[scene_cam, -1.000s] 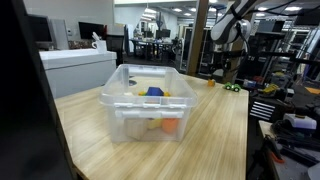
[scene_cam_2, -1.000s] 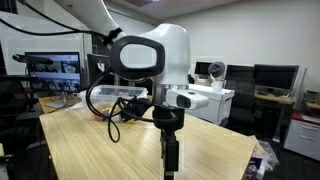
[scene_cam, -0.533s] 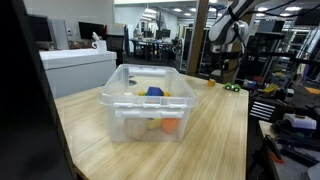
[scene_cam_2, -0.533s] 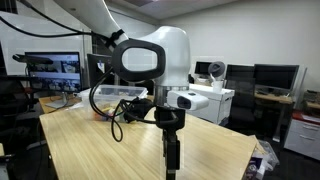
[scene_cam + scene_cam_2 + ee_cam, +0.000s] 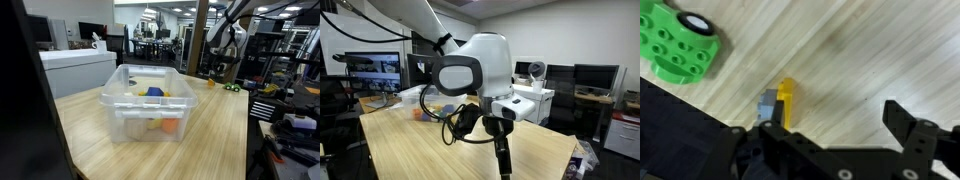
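- The gripper (image 5: 835, 125) hangs over the bare wood of the worktop (image 5: 870, 50). Its fingers (image 5: 912, 126) are spread wide with only wood between them: open and gripping nothing.
- A small yellow and grey piece (image 5: 781, 102) stands on the worktop, right at the tip of one finger in the wrist view. It sits outside the gap, not inside it, and I cannot tell whether that finger touches it.
- A green toy car (image 5: 676, 47), studded and with a white and black wheel on its side, sits near the piece but apart from it, farther from the fingers.
- In an exterior view the piece (image 5: 210, 83) and the green toy car (image 5: 232, 87) are side by side near the far edge of the worktop. The arm (image 5: 226, 40) reaches down above them.
- A clear plastic bin (image 5: 120, 120) stands around the middle of the worktop, well apart from the gripper. Blue, yellow and orange things lie inside it.
- In an exterior view the arm's white wrist housing (image 5: 470, 70) fills the middle of the picture. The dark gripper below it points down at the wood, and the bin (image 5: 420, 97) shows behind it, towards the far edge.
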Motion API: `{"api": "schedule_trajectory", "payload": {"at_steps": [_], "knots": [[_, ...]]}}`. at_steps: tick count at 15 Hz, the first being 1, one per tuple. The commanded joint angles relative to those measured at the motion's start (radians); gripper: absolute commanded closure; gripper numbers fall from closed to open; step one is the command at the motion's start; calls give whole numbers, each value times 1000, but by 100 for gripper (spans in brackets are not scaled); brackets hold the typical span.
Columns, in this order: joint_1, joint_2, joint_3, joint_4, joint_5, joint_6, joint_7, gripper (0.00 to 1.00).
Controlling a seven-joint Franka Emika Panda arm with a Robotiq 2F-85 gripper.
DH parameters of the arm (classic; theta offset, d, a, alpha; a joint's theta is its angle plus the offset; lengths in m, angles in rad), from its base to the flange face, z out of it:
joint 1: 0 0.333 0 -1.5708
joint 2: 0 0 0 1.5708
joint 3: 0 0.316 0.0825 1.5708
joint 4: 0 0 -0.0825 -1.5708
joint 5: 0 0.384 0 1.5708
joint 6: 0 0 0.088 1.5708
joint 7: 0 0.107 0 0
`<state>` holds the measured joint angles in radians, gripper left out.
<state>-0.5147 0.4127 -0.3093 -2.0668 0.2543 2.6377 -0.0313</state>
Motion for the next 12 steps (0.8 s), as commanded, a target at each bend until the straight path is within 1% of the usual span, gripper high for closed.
{"api": "schedule_trajectory", "payload": {"at_steps": [1,3,7,12], "knots": [[-73,61,60,40,107,81,-56,0],[-63,62,37,41,67,69,-16,0],[-57,28,34,58,61,35,-3,0],[-50,29,3,81,30,5,16,0]]}}
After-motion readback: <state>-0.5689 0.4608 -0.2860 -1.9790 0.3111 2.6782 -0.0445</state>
